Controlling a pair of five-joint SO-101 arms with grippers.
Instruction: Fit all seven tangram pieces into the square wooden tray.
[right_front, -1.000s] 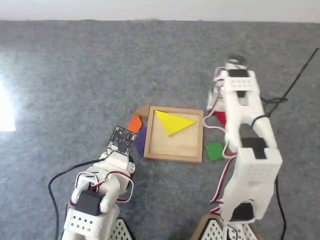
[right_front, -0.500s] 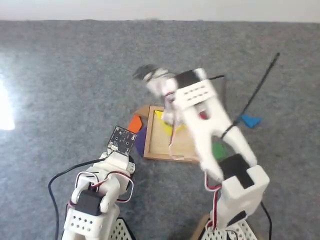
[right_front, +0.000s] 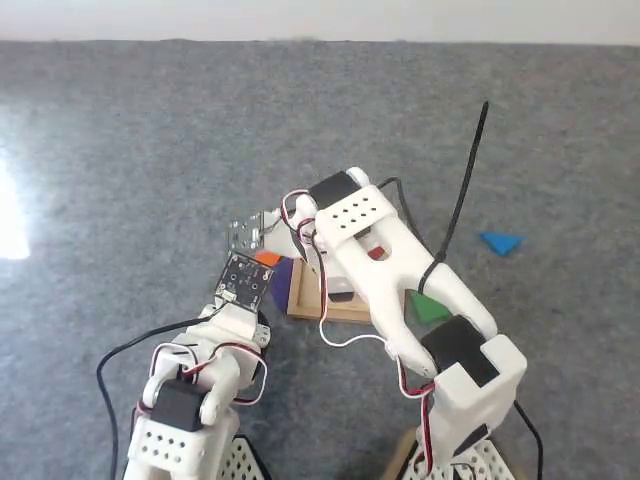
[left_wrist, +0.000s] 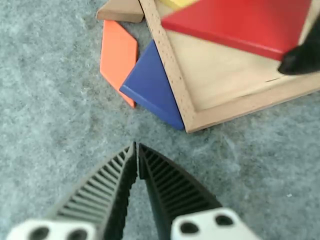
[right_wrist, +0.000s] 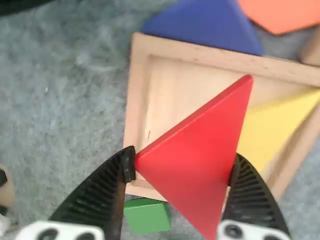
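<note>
no readable text, labels, numbers or signs anywhere

The wooden tray (left_wrist: 175, 85) sits on grey carpet (left_wrist: 60, 125). Outside it, near its corner, a blue triangle (left_wrist: 150, 82) lies with one edge against the rim. An orange parallelogram (left_wrist: 117, 52) touches that triangle on the side away from the tray. A tan triangle (left_wrist: 121, 10) lies just beside the rim, farther along. A red triangle (left_wrist: 245, 22) hangs over the tray's floor with the other arm's black fingertip (left_wrist: 300, 59) at its edge, and a yellow piece (left_wrist: 175, 3) is next to it. The left gripper (left_wrist: 136, 150), jaws pressed together, hovers off the tray near the blue triangle.
</note>
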